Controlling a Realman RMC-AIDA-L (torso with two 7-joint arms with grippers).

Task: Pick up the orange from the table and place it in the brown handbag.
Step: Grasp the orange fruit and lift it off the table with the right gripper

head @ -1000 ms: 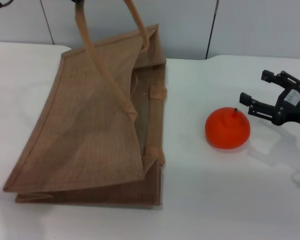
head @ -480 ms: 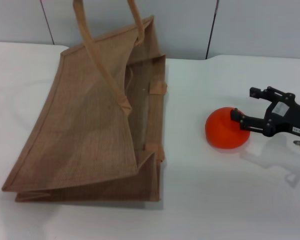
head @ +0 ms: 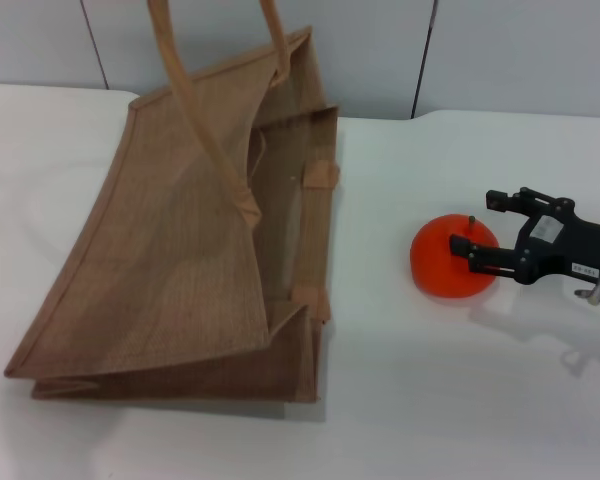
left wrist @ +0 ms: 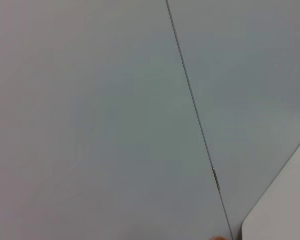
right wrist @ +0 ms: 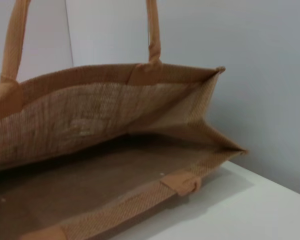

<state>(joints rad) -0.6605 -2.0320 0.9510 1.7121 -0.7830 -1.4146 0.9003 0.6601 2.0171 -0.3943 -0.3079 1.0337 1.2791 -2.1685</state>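
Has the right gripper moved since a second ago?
Yes. The right gripper has shifted toward the brown handbag, its open fingers now at the orange's right side.

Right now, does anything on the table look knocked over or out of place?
Yes. The brown handbag lies tipped on its side on the table, mouth gaping toward the orange, handles lifted upward. The right end effector is open beside the orange, which looks intact.
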